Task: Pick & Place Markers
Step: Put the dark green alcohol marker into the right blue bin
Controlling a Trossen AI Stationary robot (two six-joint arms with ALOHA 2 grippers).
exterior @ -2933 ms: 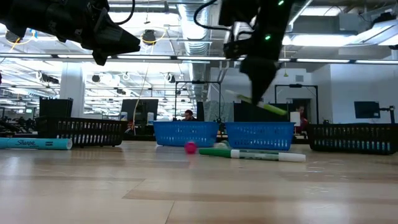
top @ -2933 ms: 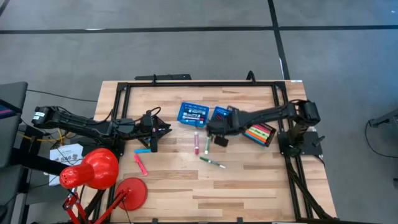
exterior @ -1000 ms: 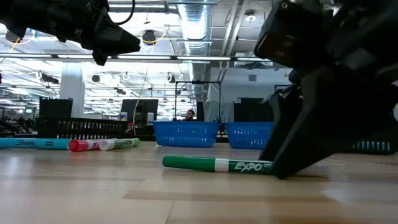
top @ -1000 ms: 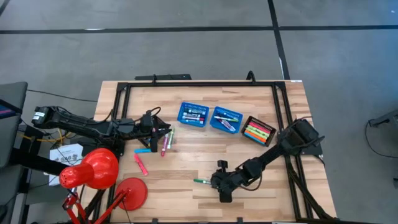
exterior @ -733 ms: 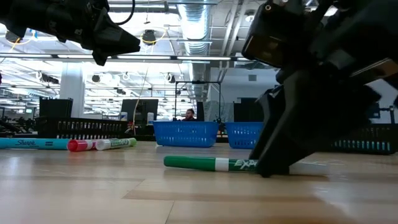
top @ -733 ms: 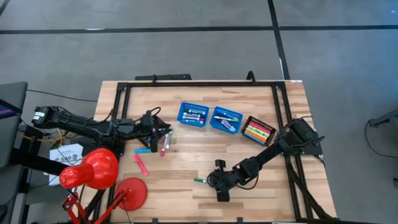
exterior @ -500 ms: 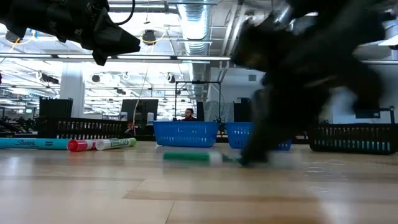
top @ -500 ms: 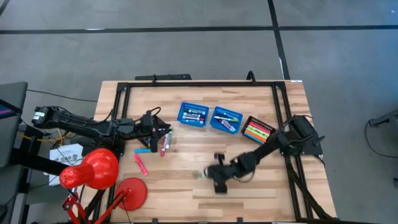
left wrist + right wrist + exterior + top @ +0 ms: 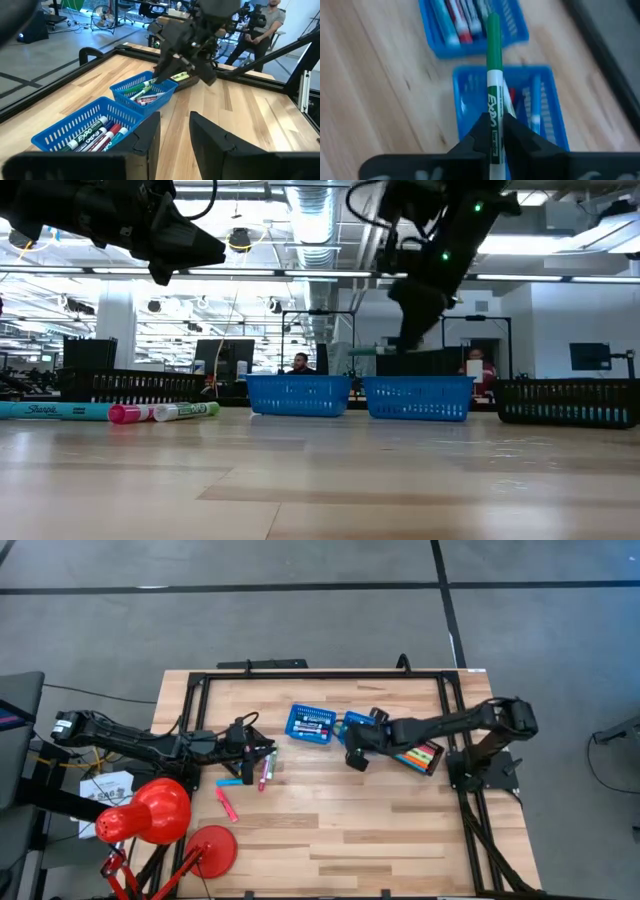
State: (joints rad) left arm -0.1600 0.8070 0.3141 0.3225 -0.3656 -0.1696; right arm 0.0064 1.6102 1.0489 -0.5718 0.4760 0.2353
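Note:
My right gripper is shut on a green-and-white marker and hangs above the right one of two blue baskets. Both baskets stand on the table's far middle and hold markers. Loose markers lie flat on the wood at the left: a pink and a green one, a blue one and a pink one. My left gripper hangs open above them, with nothing between its fingers. My right gripper pinches the marker's white barrel between its two fingers. The fingers slant down from the table's right. The marker sticks out ahead of them, green cap end foremost, about level in the low view, clear of the basket.
A black tray of coloured markers sits right of the baskets. A red lamp stands at the near left corner. A black frame runs along the table's far and side edges. Bare wood fills the near half.
My right gripper has taken the green marker off the wood in the table's near middle, lifted it clear, and swung fast up and toward the far edge, tipping more steeply downward. It now hangs over the right blue basket. The marker left the table whole.

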